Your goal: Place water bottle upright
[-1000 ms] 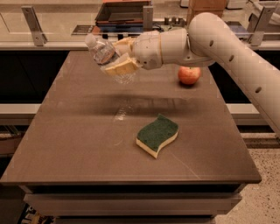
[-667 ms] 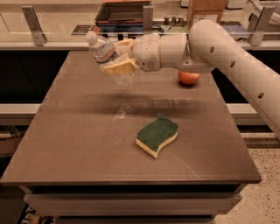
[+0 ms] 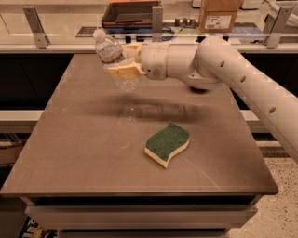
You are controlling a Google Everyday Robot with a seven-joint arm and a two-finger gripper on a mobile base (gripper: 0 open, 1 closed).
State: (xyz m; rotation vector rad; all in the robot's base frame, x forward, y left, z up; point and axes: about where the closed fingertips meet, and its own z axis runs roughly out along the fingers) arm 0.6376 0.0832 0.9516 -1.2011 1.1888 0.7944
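The water bottle (image 3: 111, 52) is a small clear ribbed plastic bottle with a white cap and a red-blue label band. It hangs in the air above the far left part of the brown table (image 3: 84, 153), tilted with its cap up and to the left. My gripper (image 3: 125, 60) reaches in from the right and is shut on the bottle's middle, its tan fingers (image 3: 122, 71) on either side. The bottle's clear lower part shows below the fingers.
A green and yellow sponge (image 3: 167, 142) lies on the table right of centre. A counter with metal posts, a dark tray (image 3: 130, 13) and a cardboard box (image 3: 219, 15) runs behind the table. My white arm (image 3: 251, 88) spans the right side.
The gripper with the bottle has moved a little further left, and the bottle stands more nearly upright. The arm now hides the apple that showed behind it.
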